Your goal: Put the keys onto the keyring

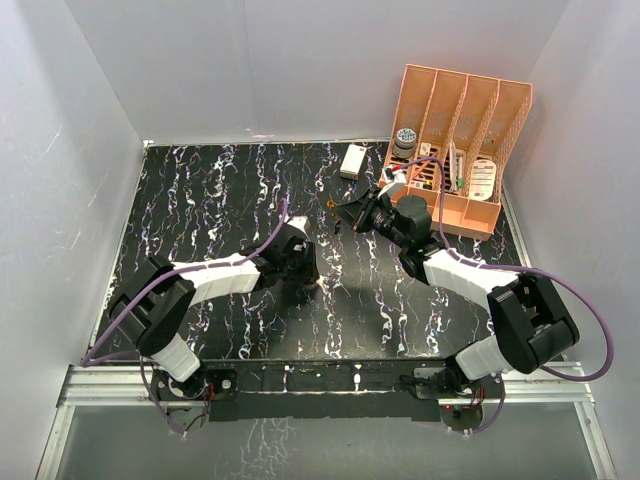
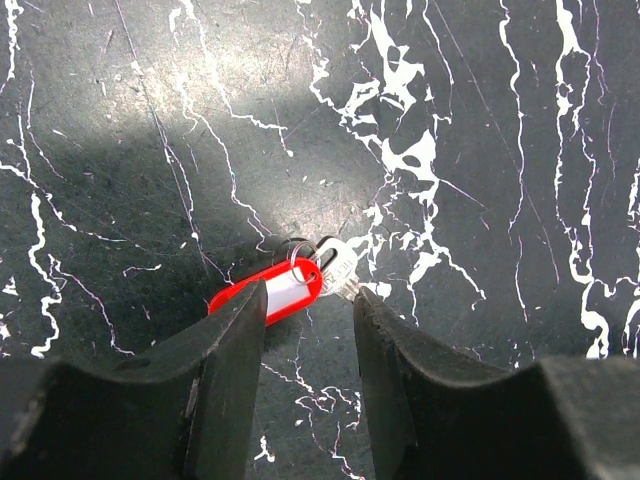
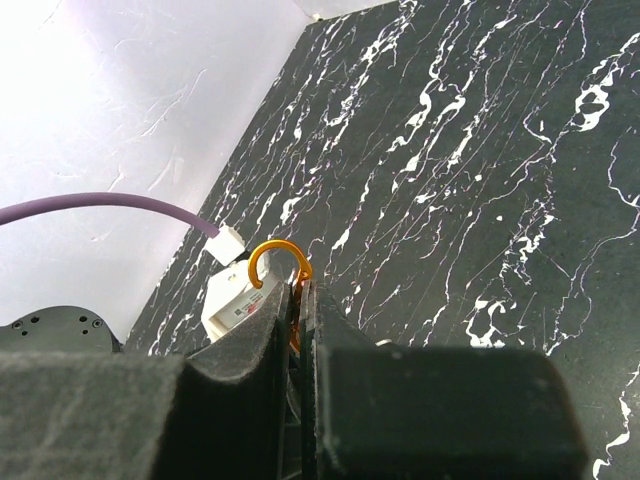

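Note:
The key has a red plastic tag point(image 2: 268, 292) with a white label and a small silver blade point(image 2: 340, 270). It lies flat on the black marble table point(image 2: 480, 120). My left gripper point(image 2: 308, 305) is open, with its fingertips on either side of the key and just short of it. In the top view the left gripper point(image 1: 300, 265) is low over the table's middle, and the key shows as a red speck point(image 1: 318, 285). My right gripper point(image 3: 300, 290) is shut on the orange-gold keyring point(image 3: 278, 255), an open hook sticking out past the tips. It is held above the table point(image 1: 345, 212).
A large orange slotted file rack point(image 1: 460, 140) with small items stands at the back right. A white rectangular box point(image 1: 352, 160) lies at the back centre. White walls enclose the table. A white box and a purple cable point(image 3: 100, 203) show behind the keyring.

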Robot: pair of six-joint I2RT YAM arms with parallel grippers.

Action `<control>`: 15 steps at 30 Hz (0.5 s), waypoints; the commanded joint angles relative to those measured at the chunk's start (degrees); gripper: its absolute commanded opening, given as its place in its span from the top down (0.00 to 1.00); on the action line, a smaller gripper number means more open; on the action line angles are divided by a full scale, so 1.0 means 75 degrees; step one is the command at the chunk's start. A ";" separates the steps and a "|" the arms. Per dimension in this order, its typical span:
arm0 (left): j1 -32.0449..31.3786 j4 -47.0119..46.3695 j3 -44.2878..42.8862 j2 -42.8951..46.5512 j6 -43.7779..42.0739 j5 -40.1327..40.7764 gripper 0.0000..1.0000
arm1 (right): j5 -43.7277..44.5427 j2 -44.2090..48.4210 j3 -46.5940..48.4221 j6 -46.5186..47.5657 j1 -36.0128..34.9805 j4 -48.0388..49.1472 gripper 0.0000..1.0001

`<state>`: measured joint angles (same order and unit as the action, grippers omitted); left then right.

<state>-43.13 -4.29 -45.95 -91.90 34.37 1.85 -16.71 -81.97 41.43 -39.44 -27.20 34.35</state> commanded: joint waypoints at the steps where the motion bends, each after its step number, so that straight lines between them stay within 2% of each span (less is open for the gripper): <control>1: 0.0010 -0.0131 -0.0084 -0.0059 0.0043 -0.0072 0.61 | 0.0072 0.0319 -0.0028 0.0092 0.0052 0.0342 1.00; 15: 0.0009 -0.0277 -0.0191 -0.0311 0.0046 -0.0152 0.62 | 0.0083 0.0337 -0.0086 0.0093 0.0088 0.0354 1.00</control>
<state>-43.13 -6.09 -45.98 -93.73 34.54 1.50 -16.58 -81.71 41.34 -39.29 -26.87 34.37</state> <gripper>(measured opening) 0.386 0.031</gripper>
